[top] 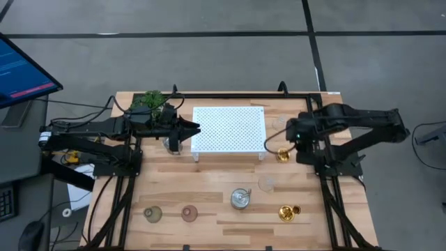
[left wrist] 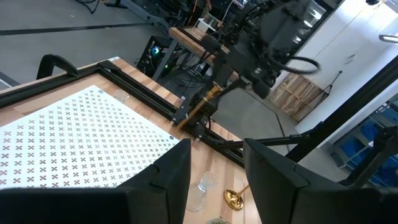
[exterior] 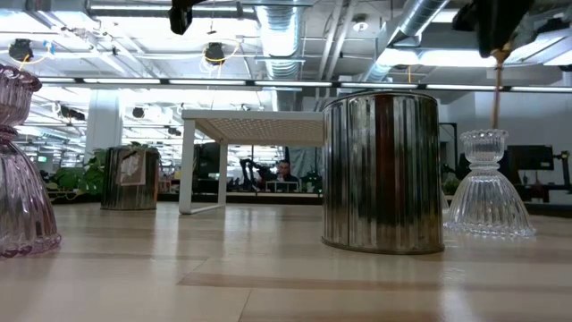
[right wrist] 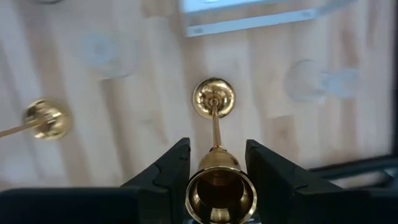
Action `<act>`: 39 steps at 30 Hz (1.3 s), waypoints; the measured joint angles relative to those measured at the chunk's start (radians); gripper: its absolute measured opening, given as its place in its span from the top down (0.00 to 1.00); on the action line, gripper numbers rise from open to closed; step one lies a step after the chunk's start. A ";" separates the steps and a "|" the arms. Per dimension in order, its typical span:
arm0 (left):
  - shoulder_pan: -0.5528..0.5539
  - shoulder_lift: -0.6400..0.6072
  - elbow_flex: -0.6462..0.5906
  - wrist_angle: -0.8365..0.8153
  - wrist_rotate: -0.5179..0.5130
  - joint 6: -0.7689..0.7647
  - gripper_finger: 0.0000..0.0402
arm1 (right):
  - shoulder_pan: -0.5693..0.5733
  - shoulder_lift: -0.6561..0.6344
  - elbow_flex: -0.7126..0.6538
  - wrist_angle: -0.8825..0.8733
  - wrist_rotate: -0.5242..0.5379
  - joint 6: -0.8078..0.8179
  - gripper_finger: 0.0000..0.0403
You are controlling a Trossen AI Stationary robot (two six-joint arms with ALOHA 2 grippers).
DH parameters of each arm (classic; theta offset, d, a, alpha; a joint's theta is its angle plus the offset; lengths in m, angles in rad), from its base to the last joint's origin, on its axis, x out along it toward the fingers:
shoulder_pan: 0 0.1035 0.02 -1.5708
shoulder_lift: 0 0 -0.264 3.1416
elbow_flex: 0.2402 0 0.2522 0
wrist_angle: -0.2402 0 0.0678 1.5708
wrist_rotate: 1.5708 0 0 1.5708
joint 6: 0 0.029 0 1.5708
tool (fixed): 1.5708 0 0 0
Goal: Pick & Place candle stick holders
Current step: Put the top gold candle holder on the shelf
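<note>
From left: my left gripper (top: 197,128), fingers open and empty, hovers at the white perforated stand's (top: 230,130) edge above a silvery cup (top: 172,144). My right gripper (right wrist: 216,163) clamps the tall slender gold candle stick holder (right wrist: 214,149) beside the stand. Nothing rests on the stand; six holders remain along the wooden surface (top: 209,174).
</note>
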 joint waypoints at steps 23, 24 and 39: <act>0.000 0.000 0.000 0.000 0.000 0.000 0.64 | -0.215 0.067 0.002 0.138 0.002 -0.280 0.69; 0.000 0.000 0.000 0.001 0.000 0.000 0.64 | -0.216 0.067 0.005 0.133 0.002 -0.280 0.69; 0.000 0.000 0.000 0.000 0.000 0.000 0.64 | -0.238 0.067 0.073 0.160 0.000 -0.294 0.69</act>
